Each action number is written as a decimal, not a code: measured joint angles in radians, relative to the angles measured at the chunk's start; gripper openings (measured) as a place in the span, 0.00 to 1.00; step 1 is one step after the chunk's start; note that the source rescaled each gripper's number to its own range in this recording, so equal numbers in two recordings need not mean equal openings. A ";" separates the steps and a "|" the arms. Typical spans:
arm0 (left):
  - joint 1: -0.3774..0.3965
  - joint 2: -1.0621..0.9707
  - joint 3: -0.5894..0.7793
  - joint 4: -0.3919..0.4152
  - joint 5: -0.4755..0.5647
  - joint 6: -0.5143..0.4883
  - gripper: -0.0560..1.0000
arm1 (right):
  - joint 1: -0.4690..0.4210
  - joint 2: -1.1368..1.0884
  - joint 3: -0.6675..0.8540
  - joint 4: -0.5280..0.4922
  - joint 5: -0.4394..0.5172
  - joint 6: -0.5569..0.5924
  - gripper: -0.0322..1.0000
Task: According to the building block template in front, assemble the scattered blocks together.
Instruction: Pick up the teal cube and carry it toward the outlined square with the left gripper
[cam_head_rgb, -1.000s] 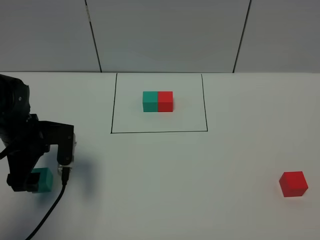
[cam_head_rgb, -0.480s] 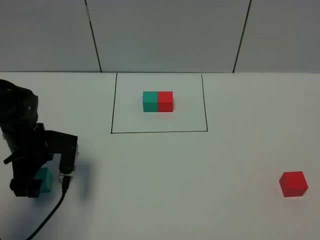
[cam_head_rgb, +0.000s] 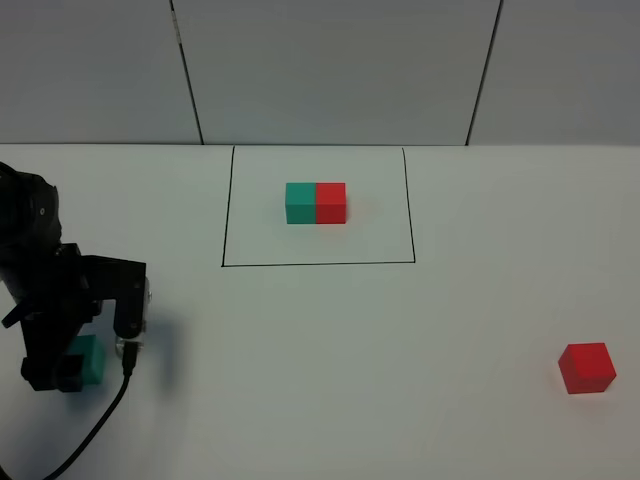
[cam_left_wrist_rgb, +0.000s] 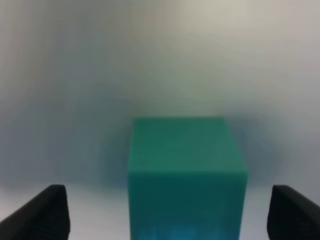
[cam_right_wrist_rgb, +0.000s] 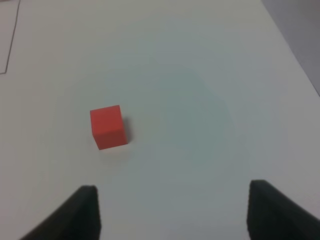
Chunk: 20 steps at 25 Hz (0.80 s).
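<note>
Count: 2 loose cubes, 1 teal-green cube (cam_head_rgb: 90, 360) + 1 red cube (cam_head_rgb: 587, 366). Also 1 template bar (cam_head_rgb: 315, 202) made of 2 joined cubes, green half on the left, red on the right. It sits inside 1 thin black drawn rectangle (cam_head_rgb: 318, 264) at the far middle of the white surface (cam_head_rgb: 330, 380). 2 tools, but only the left one's arm shows in the overhead view. Left tool (cam_left_wrist_rgb: 170, 215): jaws spread, not gripping. The teal-green cube sits btwn its two fingers w/ a clear gap on each side in the wrist view, no contact seen. That cube rests flat at the near left of the surface, partly covered by the arm from overhead. Right tool (cam_right_wrist_rgb: 180, 212): jaws wide apart, holding nothing. The red cube lies ahead of it, off toward one finger & well apart from both tips. Red cube is at the near right of the surface, far from the teal-green cube. Both loose cubes are well apart from the template bar.
</note>
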 joint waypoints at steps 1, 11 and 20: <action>0.000 0.000 0.000 -0.017 -0.002 0.012 0.81 | 0.000 0.000 0.000 0.000 0.000 0.000 0.59; 0.003 0.005 0.000 -0.034 0.004 0.043 0.81 | 0.000 0.000 0.000 0.000 0.000 0.000 0.59; 0.003 0.050 0.014 -0.015 -0.011 0.043 0.81 | 0.000 0.000 0.000 0.000 0.000 -0.001 0.59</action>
